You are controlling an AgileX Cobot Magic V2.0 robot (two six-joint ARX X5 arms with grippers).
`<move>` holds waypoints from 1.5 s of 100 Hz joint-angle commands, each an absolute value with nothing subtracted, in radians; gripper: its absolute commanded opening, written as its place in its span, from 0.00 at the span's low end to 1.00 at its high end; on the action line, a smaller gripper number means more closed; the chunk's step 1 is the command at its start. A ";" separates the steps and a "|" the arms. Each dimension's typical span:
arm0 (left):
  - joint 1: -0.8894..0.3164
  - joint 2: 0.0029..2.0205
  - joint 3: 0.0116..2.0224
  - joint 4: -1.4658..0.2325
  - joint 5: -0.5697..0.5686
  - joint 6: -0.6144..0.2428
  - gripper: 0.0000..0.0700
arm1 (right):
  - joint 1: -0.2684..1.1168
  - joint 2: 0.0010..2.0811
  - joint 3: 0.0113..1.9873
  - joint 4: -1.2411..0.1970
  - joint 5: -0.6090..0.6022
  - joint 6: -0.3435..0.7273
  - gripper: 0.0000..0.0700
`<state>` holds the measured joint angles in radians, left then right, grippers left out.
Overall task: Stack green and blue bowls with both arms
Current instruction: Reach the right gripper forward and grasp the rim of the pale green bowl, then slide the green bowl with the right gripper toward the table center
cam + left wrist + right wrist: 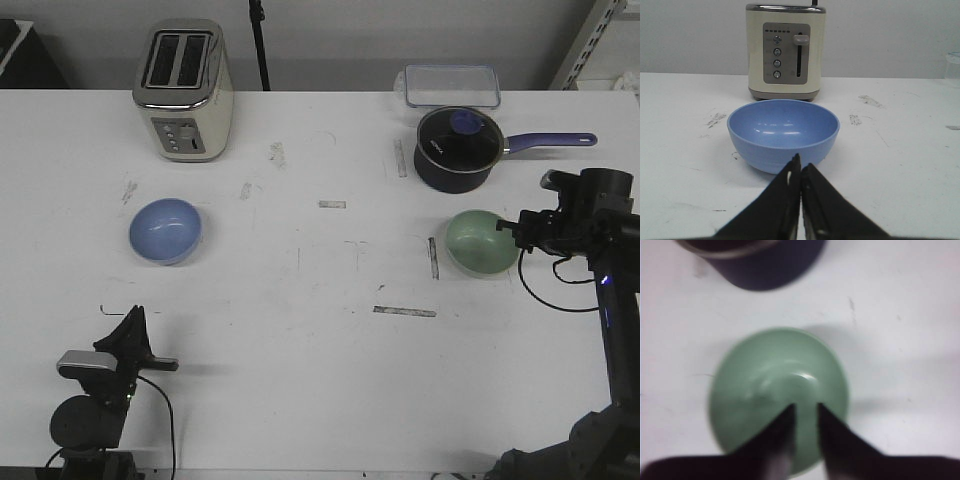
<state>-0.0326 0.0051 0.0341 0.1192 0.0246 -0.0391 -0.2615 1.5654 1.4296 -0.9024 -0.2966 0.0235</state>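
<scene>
The blue bowl (165, 230) sits upright on the table's left side, in front of the toaster. My left gripper (135, 325) is low near the front left edge, well short of it. In the left wrist view its jaws (801, 164) are shut and empty, pointing at the blue bowl (783, 131). The green bowl (482, 242) sits on the right, in front of the saucepan. My right gripper (520, 228) hovers at its right rim. In the blurred right wrist view the gripper (806, 411) stands a little open over the green bowl (770, 385), holding nothing.
A cream toaster (185, 90) stands at the back left and also shows in the left wrist view (786, 50). A dark navy saucepan (458, 148) with a long handle sits just behind the green bowl, and a clear lidded box (452, 86) lies behind it. Tape marks dot the table.
</scene>
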 commanded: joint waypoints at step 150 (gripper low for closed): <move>-0.030 0.004 0.012 0.132 0.022 -0.030 0.00 | 0.011 1.716 1.507 -0.887 -0.296 0.243 0.00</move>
<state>-0.0326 0.0051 0.0341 0.1192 0.0246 -0.0391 -0.0429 1.6985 1.4902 -0.8921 -0.3016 0.1848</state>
